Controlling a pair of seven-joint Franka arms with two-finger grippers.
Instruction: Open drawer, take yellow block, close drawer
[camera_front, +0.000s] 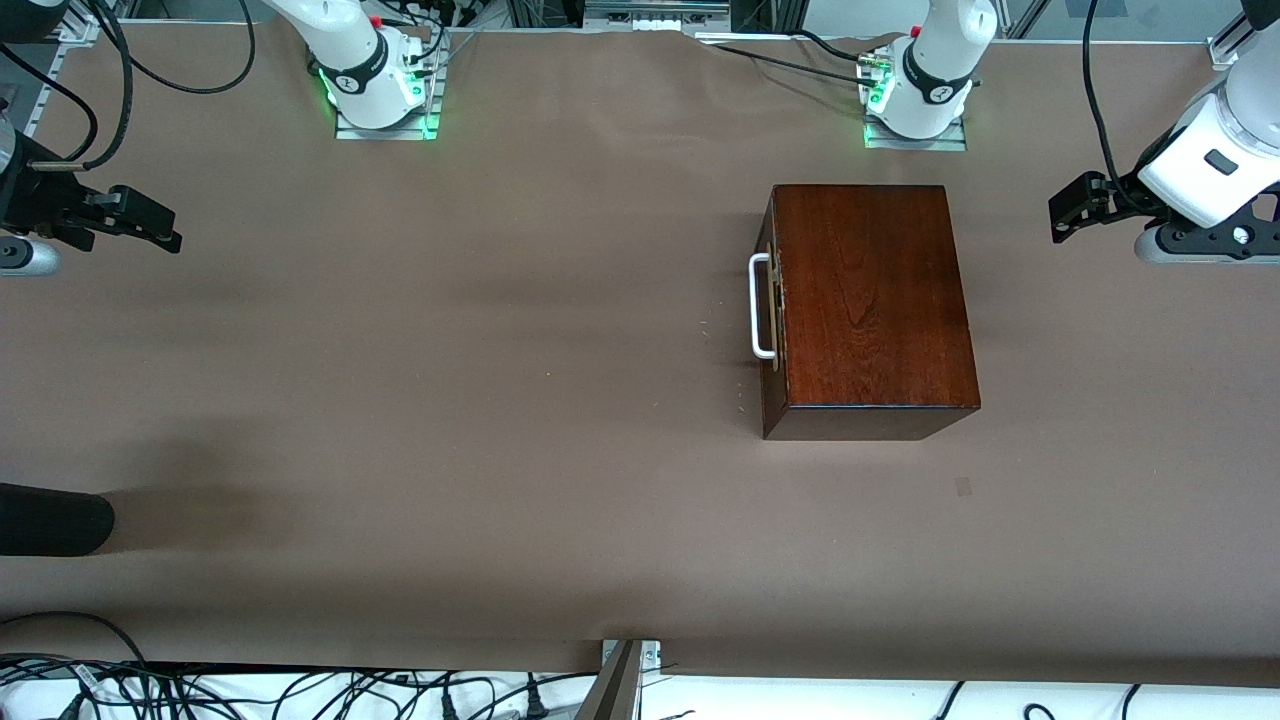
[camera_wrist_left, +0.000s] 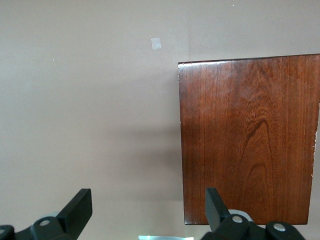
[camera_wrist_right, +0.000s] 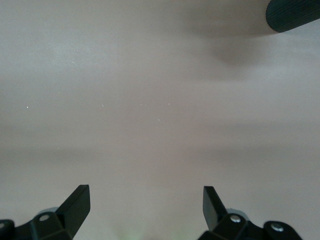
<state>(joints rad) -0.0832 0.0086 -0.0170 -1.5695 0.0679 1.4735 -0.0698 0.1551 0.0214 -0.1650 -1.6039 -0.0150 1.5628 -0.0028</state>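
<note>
Nearest the front camera, only bare brown paper covering the table (camera_front: 500, 420) is seen, with a black cylindrical object (camera_front: 50, 520) at the right arm's end of it. Farther back stands the glossy mahogany-coloured wooden box (camera_front: 870, 300), toward the left arm's end. The drawer (camera_front: 772, 310), with its dark reddish-brown front, brass plate and white metal bar handle (camera_front: 760, 305), is judged to be fully shut, its front facing the right arm's end of the table. The small yellow block is not seen anywhere; it is presumed to lie inside.

The coming move turns on one relation: the handle's long axis runs from nearer the front camera to farther from it, and the face it sits on is turned away from the left arm's end. The left gripper (camera_wrist_left: 149, 207) hangs over the box's edge and the table beside it, its jaws spread wide and holding nothing. The right gripper (camera_wrist_right: 146, 205) is held over bare table at its own end, well apart from the box, jaws likewise wide and empty. The left arm is the nearer, yet the handle faces the right arm.

The table covering is flat and matte; cables and frame rails are seen at its edges.
</note>
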